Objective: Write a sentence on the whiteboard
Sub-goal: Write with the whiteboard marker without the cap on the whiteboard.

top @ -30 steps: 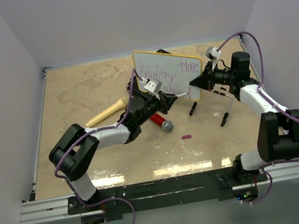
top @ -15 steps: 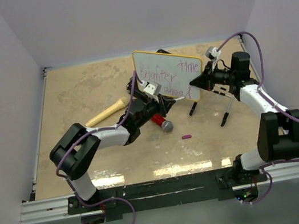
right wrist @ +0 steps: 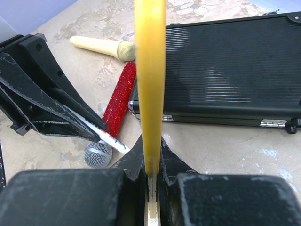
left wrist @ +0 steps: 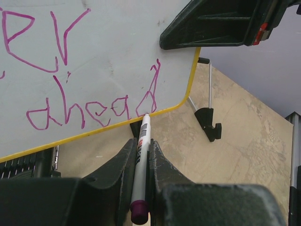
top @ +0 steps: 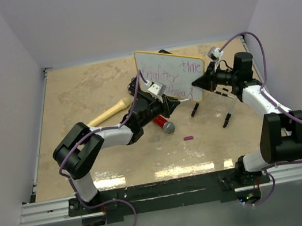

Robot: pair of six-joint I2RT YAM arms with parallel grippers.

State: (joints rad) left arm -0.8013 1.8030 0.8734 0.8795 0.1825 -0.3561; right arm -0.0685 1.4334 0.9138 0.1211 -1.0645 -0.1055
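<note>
The small white rectangular whiteboard with rounded corners and a thin yellow rim (top: pixel 181 69) stands raised off the beige marbled counter (top: pixel 77 94), toward its far right part, tilted with its face turned to the left arm. The right tool (top: pixel 197 84) is clamped on the board's right edge; from the right wrist the yellow rim (right wrist: pixel 149 70) runs straight up out of the closed fingers (right wrist: pixel 136 155).

The left tool (left wrist: pixel 140 146) is shut on a slim white marker with a purple end (left wrist: pixel 139 160). The marker's tip touches the board at its lower right, right by the yellow rim and beneath the last letter of the purple-magenta handwritten sentence (left wrist: pixel 89 110), whose bottom line reads "ahead". More scrawled lines sit above it.

A thin wire leg with a black clip foot (left wrist: pixel 209 123) shows just beyond the board's lower right corner. On the counter behind the board lies a black ribbed rectangular case (right wrist: pixel 225 80), with a red glitter microphone (right wrist: pixel 117 101) beside it and a cream microphone (right wrist: pixel 101 47) farther left. A small purple cap (top: pixel 188 138) lies alone nearer the arms' bases.
</note>
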